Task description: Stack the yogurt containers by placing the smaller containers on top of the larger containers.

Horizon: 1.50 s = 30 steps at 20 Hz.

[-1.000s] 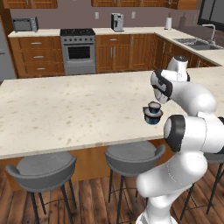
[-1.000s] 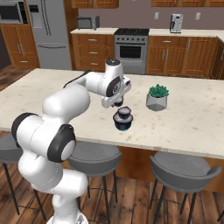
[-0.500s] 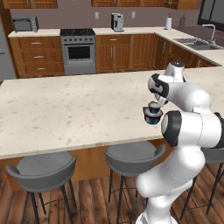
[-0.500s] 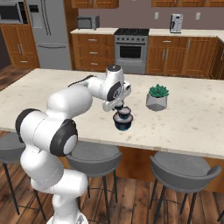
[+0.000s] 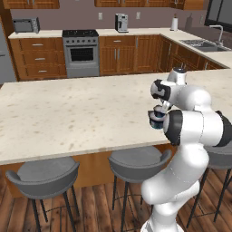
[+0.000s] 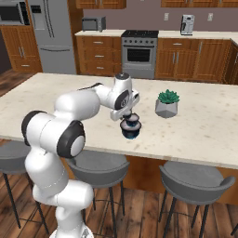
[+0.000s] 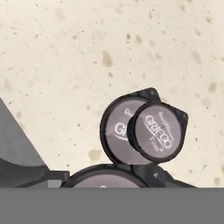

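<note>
Two yogurt cups stacked near the front edge of the bench [image 6: 195,135]: a smaller cup [image 7: 157,131] with a pale "GRIEGO" lid sitting off-centre on a wider cup [image 7: 114,131], overhanging it toward one side in the hand view. At the bottom of that same view, the curved pale top of another cup [image 7: 105,180], close under the camera and mostly cut off. Seen from the right base view as a dark stack [image 6: 130,127] with a bluish lower edge, just below the pincer [image 6: 126,115]; from the left base view, the stack [image 5: 157,118] partly hidden behind the arm. Pincer hanging right above the stack – fingers too hidden to tell whether gripping or apart. Green potted plant [image 6: 167,102] standing apart on the bench, beyond the stack.
</note>
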Motion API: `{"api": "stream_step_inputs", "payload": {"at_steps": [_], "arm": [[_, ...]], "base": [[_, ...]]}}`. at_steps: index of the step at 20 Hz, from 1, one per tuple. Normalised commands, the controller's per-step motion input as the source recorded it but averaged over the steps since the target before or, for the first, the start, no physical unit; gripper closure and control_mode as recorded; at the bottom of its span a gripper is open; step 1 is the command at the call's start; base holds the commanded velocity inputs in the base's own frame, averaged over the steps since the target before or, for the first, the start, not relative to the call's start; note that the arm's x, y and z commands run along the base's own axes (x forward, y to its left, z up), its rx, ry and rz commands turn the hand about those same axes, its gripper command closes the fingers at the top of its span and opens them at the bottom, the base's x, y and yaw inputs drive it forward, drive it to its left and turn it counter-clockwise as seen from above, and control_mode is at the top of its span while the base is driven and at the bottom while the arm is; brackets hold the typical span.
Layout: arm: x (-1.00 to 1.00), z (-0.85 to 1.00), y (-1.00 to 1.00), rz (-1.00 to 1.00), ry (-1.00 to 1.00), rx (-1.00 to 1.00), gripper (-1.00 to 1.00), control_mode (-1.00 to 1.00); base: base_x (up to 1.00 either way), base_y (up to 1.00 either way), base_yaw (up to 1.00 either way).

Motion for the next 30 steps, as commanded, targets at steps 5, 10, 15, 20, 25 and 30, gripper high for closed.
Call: {"api": "stream_step_inputs", "payload": {"at_steps": [5, 10, 15, 20, 25, 30], "arm": [[0.15, -0.06, -0.09, 0.02, 0.02, 0.0, 1.0, -1.0], [0.1, 0.0, -0.18, 0.03, 0.0, 0.02, 1.0, -1.0], [0.01, -0.04, -0.02, 0.03, 0.0, 0.01, 1.0, -1.0], [0.01, -0.12, 0.0, 0.04, 0.0, 0.04, 1.0, -1.0], [0.07, -0.03, 0.0, 0.03, 0.0, 0.02, 1.0, -1.0], [0.21, 0.0, 0.0, 0.01, 0.0, 0.0, 1.0, -1.0]], "base": [[0.0, 0.0, 0.0], [0.0, 0.0, 0.0], [0.0, 0.0, 0.0], [0.0, 0.0, 0.0], [0.0, 0.0, 0.0], [0.0, 0.0, 0.0]]}}
